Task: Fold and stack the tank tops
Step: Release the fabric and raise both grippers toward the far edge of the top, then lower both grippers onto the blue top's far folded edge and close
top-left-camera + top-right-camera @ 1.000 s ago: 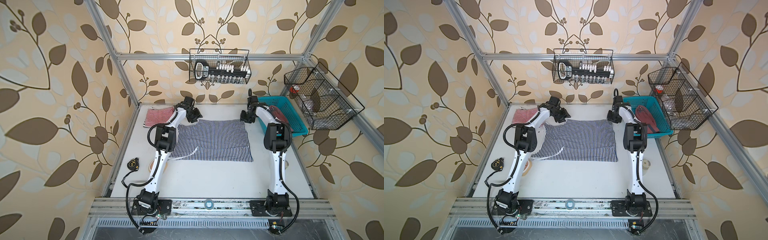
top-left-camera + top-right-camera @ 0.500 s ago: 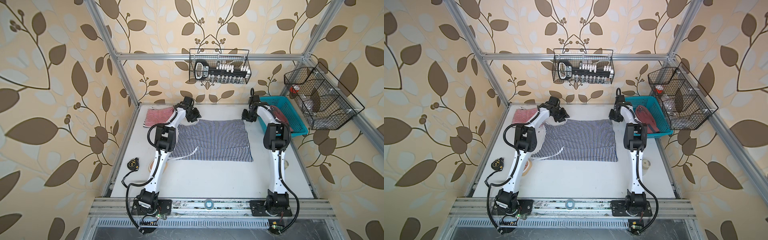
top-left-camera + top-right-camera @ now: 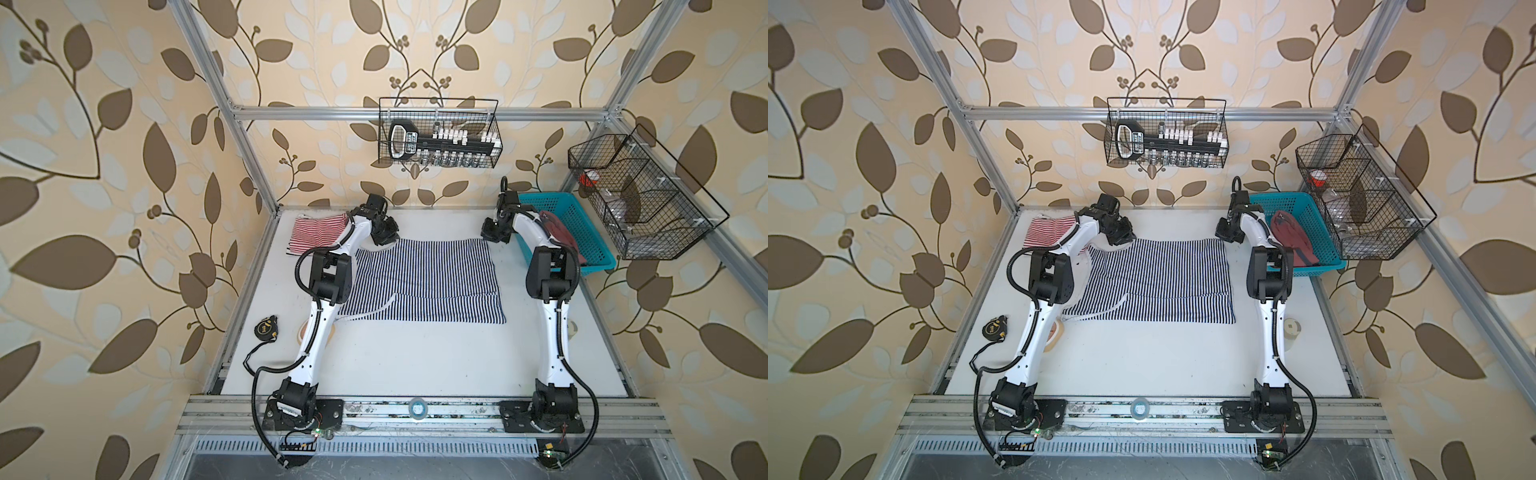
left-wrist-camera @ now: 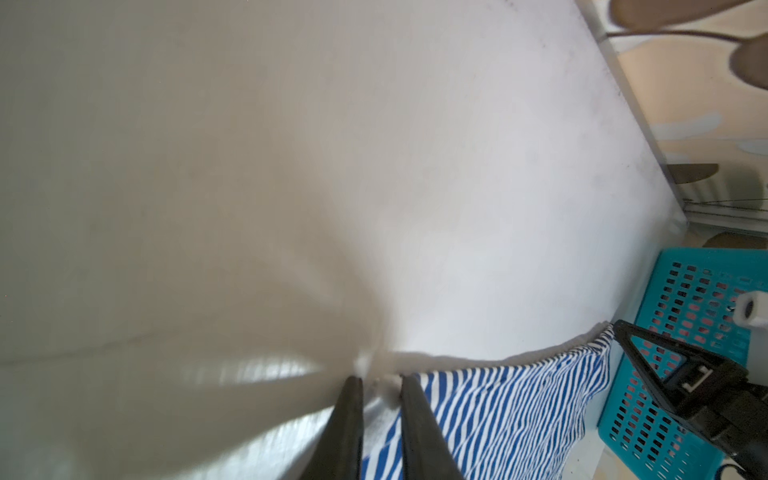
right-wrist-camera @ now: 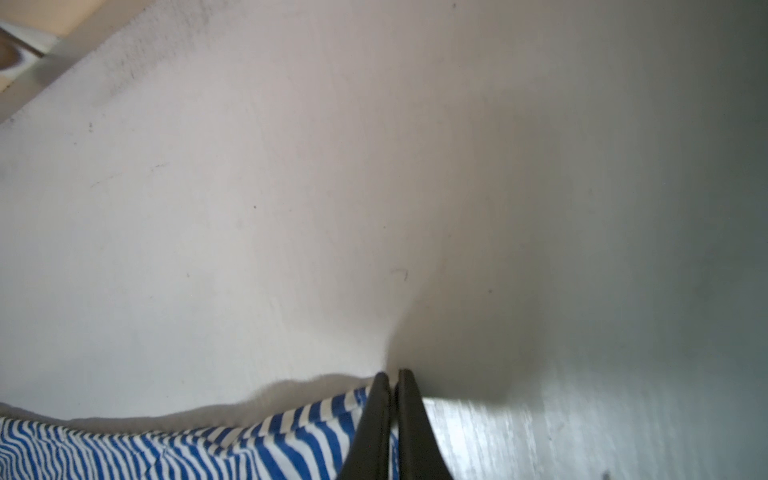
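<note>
- Both have just closed: left pincer (image 4: 380, 380) narrow around the far-left corner of the navy-striped tank top (image 3: 419, 274), right pincer (image 5: 392, 374) pinched tight on its far-right corner.
- The top lies flat mid-tabletop (image 3: 415, 365) (the fold can likely start).

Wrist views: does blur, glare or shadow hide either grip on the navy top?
Left wrist: left claw and navy top sharp, cloth between the jaws; a glare streak on the table beside them. Right wrist: right claw sharp, closed at the top's corner; its shadow and a glare patch fall on bare table, not the grip.
</note>
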You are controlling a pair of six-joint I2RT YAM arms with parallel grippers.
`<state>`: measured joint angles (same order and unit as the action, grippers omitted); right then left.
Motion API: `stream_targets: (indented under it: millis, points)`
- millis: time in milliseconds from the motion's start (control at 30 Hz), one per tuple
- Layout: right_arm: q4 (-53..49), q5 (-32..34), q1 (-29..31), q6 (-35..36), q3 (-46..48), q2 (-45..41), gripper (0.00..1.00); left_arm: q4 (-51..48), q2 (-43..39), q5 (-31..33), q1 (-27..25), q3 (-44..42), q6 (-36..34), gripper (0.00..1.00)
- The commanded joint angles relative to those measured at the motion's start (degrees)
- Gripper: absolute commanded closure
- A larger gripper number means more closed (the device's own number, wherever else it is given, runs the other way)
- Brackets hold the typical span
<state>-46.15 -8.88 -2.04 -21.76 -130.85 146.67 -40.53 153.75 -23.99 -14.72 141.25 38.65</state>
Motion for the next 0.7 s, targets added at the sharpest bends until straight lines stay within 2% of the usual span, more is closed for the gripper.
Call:
stream_targets:
  millis: [0,167,667]
  points:
    - [0.1,-1.4,-0.1,0.5,0.1,1.3,1.0,-1.3,0.4,-1.0,-0.6,1.7,-0.9,0.9]
    - [3.2,-2.8,-0.3,0.7,3.7,-1.7,1.0,-0.6,-1.6,-1.3,-0.6,0.0,-1.2,1.0]
    - [15.5,-5.5,-0.5,0.5,20.3,-14.8,1.0,3.2,-11.3,-0.4,-0.7,-7.5,-3.8,1.0]
